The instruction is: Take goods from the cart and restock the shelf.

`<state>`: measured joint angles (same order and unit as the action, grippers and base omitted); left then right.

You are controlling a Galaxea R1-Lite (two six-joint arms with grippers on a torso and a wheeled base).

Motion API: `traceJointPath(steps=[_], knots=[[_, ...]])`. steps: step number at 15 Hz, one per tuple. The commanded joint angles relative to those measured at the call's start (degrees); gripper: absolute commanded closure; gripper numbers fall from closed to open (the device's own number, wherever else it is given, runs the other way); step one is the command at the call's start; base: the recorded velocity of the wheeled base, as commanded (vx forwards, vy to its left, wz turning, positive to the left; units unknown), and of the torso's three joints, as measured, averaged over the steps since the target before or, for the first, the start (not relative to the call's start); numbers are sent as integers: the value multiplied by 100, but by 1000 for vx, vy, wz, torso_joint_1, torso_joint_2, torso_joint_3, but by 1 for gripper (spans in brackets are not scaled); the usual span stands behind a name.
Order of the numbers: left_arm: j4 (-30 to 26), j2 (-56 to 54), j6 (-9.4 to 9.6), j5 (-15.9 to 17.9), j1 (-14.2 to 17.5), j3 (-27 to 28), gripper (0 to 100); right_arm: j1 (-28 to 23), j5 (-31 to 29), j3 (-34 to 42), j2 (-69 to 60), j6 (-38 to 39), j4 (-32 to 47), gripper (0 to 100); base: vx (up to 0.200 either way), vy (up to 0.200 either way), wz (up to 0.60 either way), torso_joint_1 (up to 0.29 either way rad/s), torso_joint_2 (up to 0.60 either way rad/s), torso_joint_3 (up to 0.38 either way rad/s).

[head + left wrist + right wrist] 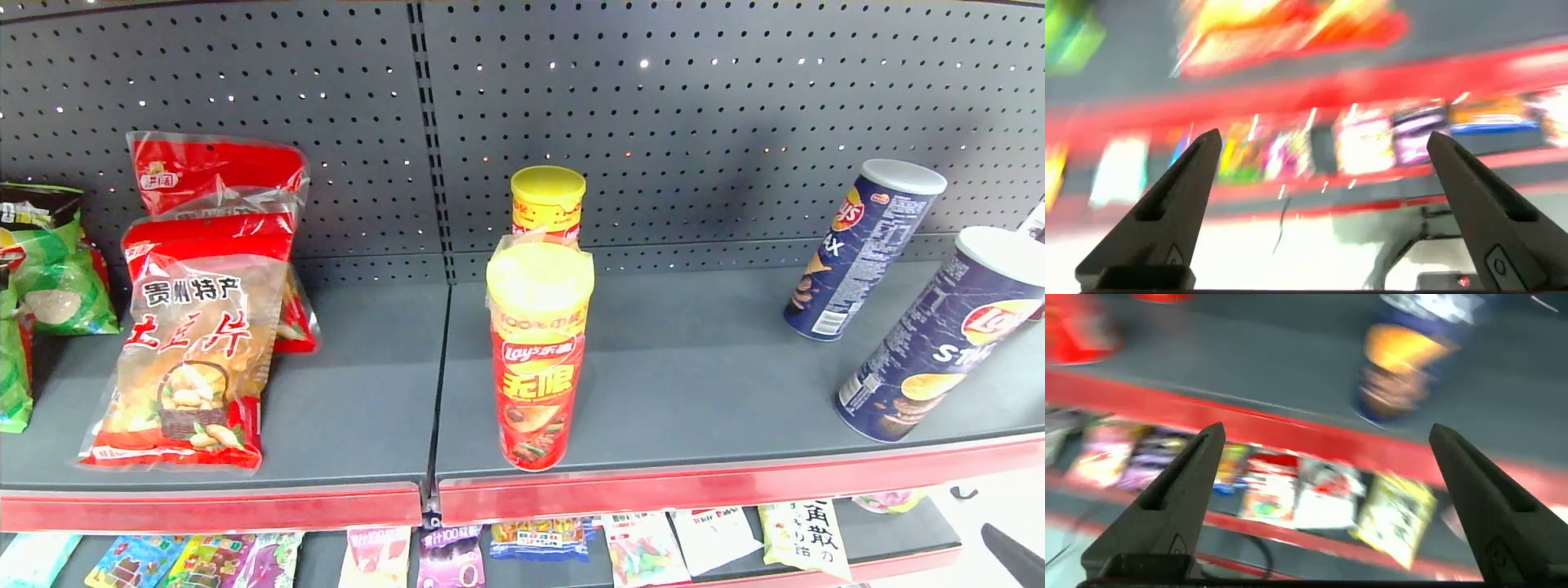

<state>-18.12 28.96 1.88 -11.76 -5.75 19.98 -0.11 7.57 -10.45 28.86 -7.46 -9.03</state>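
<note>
the shelf has bare room between the red can at its front lip and the front blue can; aim there. your left gripper and right gripper gape wide, empty, probably low before the shelf front, so fetch stock first.

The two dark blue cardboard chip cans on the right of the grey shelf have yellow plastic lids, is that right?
No. The head view shows that the rear dark blue cardboard chip can and the front dark blue can, on the right of the grey shelf, have whitish plastic lids, not yellow.
</note>
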Motion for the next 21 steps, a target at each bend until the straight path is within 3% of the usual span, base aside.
traceJointPath(steps=[1, 3, 5, 6, 7, 8, 10, 11, 12, 13, 15, 18, 21], knots=[[-342, -1235, -82, -19, 663, -328, 0, -569, -159, 412, -574, 25, 350, 0, 0, 0, 0, 0, 0, 0], [-377, -1895, -82, -19, 830, -715, 0, -552, -151, 570, -1699, 17, 1369, 0, 0, 0, 0, 0, 0, 0], [-377, -2369, -73, 192, 769, -829, 0, -455, -63, 429, -2235, 43, 1914, 0, 0, 0, 0, 0, 0, 0], [-351, -2527, -73, 438, 707, -847, 0, -446, -63, 438, -2341, 43, 1888, 0, 0, 0, 0, 0, 0, 0], [-333, -2896, -65, 992, 575, -864, 0, -446, -71, 456, -2341, 52, 1888, 0, 0, 0, 0, 0, 0, 0], [-263, -2896, -30, 1194, 567, -873, 0, -446, -80, 509, -2341, 34, 1756, 0, 0, 0, 0, 0, 0, 0], [194, -2896, -30, 1194, 567, -1022, 0, -446, -142, 825, -2341, 78, 1105, 0, 0, 0, 0, 0, 0, 0], [924, -2896, -12, 1185, 567, -1427, 0, -446, -265, 1036, -2341, 148, 561, 0, 0, 0, 0, 0, 0, 0], [1311, -2896, -12, 1176, 567, -1664, 0, -446, -247, 1045, -2341, 131, 552, 0, 0, 0, 0, 0, 0, 0], [2066, -2896, -100, 1176, 567, -1963, 0, -446, -177, 1045, -2341, 166, 569, 0, 0, 0, 0, 0, 0, 0], [1803, -2896, -170, 1018, 567, -1998, 0, -437, -159, 1045, -2349, 465, 552, 0, 0, 0, 0, 0, 0, 0], [1820, -2896, -161, 1036, 567, -1998, 0, -402, -177, 1045, -2332, 632, 622, 0, 0, 0, 0, 0, 0, 0], [1820, -2896, -161, 1027, 567, -1998, 0, 46, -300, 1010, -2886, 535, 974, 0, 0, 0, 0, 0, 0, 0]])
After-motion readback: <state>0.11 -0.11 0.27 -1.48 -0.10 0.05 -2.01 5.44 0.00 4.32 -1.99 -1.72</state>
